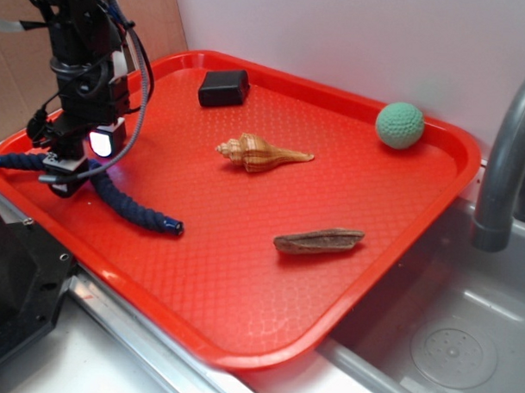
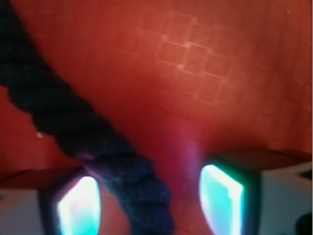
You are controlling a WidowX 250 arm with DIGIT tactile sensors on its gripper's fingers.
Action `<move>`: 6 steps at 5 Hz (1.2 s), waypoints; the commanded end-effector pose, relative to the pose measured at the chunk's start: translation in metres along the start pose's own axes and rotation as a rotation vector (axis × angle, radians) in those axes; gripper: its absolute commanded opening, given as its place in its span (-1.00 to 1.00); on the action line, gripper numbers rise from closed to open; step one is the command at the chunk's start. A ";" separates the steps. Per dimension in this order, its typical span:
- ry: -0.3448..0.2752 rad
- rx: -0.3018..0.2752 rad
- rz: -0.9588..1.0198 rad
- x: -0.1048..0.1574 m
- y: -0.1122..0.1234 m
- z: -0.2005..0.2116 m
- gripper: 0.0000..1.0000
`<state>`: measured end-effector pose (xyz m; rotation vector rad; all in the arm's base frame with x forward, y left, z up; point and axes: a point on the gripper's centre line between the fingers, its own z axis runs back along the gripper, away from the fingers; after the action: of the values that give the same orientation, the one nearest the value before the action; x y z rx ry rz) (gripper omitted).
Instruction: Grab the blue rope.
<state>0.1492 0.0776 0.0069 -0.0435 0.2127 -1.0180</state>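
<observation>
Fingers (image 2: 78, 205): two, set apart, lit cyan pads showing in the wrist view; rope passes between them, lying nearer the left-hand pad and seemingly touching it, clear of the other. Not clamped. Gripper (image 1: 71, 168) pointing down at the left edge of the tray, low over the rope.

Rope (image 1: 128, 205): navy, braided, bent. Lies on the tray's left side. One end reaches out over the left rim; the other runs toward the tray's middle front and ends in a dark cap with a glint. The bend sits under the gripper. In the wrist view the rope (image 2: 73, 127) crosses from upper left down to the bottom centre.

Tray (image 1: 242, 273): red, textured, set on the desk beside a sink (image 1: 447, 341).

Shell (image 1: 260, 152): tan, spiral, near the tray's centre, well apart from the rope.

Wood piece (image 1: 318, 241): brown, long, lying flat right of centre, toward the front.

Ball (image 1: 399, 125): green, knitted, at the far right corner.

Black block (image 1: 223, 88): at the far edge, behind the shell.

Faucet (image 1: 505, 162): grey, curved, at the right, over the sink.
</observation>
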 end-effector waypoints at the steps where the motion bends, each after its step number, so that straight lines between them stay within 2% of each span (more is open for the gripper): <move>1: 0.017 -0.054 0.024 -0.005 -0.013 -0.002 -1.00; 3: -0.004 -0.038 0.049 -0.003 -0.014 0.005 -1.00; 4: -0.060 0.028 0.163 0.008 -0.020 0.056 -1.00; 5: -0.109 0.112 0.411 0.037 -0.048 0.107 -1.00; 6: -0.253 0.070 0.525 0.049 -0.083 0.160 -1.00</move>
<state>0.1344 -0.0162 0.1613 -0.0556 -0.0216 -0.4755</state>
